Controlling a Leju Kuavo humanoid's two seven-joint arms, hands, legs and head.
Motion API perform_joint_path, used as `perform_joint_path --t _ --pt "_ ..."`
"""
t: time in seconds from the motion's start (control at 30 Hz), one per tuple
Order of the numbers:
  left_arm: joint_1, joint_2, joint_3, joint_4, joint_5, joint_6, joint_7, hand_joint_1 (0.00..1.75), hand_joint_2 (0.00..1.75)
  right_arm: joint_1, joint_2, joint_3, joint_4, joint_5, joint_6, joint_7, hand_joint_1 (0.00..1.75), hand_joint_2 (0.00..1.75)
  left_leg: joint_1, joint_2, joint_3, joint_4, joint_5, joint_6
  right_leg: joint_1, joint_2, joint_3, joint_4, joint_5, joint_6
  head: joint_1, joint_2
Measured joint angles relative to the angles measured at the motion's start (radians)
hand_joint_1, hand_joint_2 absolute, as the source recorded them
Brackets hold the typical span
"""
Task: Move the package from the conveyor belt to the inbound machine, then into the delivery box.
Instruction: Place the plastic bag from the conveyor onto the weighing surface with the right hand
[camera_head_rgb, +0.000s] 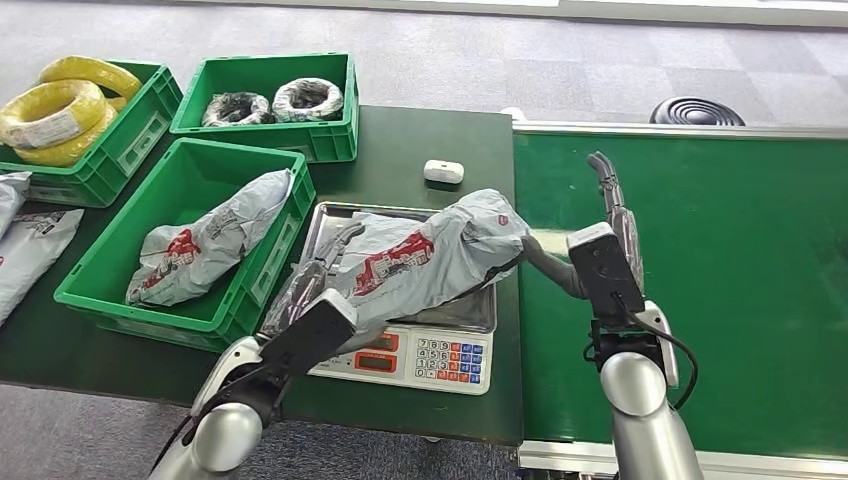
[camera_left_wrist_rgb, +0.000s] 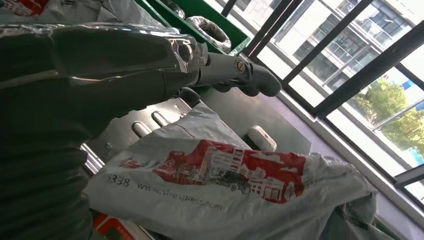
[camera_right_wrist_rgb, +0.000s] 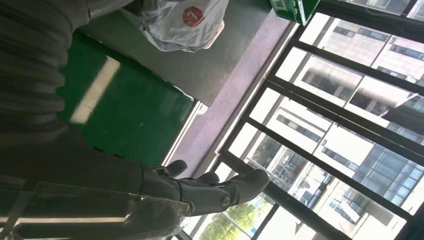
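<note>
While your left hand (camera_head_rgb: 318, 275) lies against the near end of the grey plastic mailer package with red print (camera_head_rgb: 425, 260), fingers spread and gripping nothing, your right hand (camera_head_rgb: 612, 205) hovers open over the green conveyor belt (camera_head_rgb: 740, 290). That package rests on the steel-trayed weighing scale (camera_head_rgb: 440, 350) on the dark counter (camera_head_rgb: 420, 140).

1. A grey carpet-tiled floor (camera_head_rgb: 560, 60) is seen beyond a dark table (camera_head_rgb: 420, 130).
2. Tall dark-framed windows (camera_right_wrist_rgb: 345, 115) are shown, with daylight, buildings and trees (camera_left_wrist_rgb: 395, 105) outside.
</note>
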Motion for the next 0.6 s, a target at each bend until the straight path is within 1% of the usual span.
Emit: perform_joint_path --t 0.13,0.37,0.47,0.6 --pt "-0.038 -0.018 -0.04 0.049 -0.011 -0.001 0.018 0.0 1.75 0.031 -0.023 0.003 -0.034 -0.019 0.002 -0.006 0.0 1.75 0.0 0.0 0.0 0.0 0.0 0.0 0.0 0.0 0.0 0.0 0.0 0.0 0.0 0.0" --pt "-0.064 -0.029 -0.066 0.089 -0.033 0.0 0.033 0.0 1.75 0.054 -0.043 0.006 -0.065 -0.044 0.002 -0.015 0.0 1.75 0.0 0.0 0.0 0.0 0.0 0.0 0.0 0.0 0.0 0.0 0.0 0.0 0.0 0.0" --pt "-0.084 -0.046 -0.078 0.122 -0.087 0.017 0.078 0.0 1.75 0.079 -0.048 0.009 -0.087 -0.077 -0.002 -0.036 0.0 1.75 0.0 0.0 0.0 0.0 0.0 0.0 0.0 0.0 0.0 0.0 0.0 0.0 0.0 0.0" --pt "-0.139 -0.087 -0.085 0.204 -0.192 0.072 0.151 0.0 1.75 0.119 -0.062 0.032 -0.115 -0.109 -0.006 -0.06 0.0 1.75 0.0 0.0 0.0 0.0 0.0 0.0 0.0 0.0 0.0 0.0 0.0 0.0 0.0 0.0"
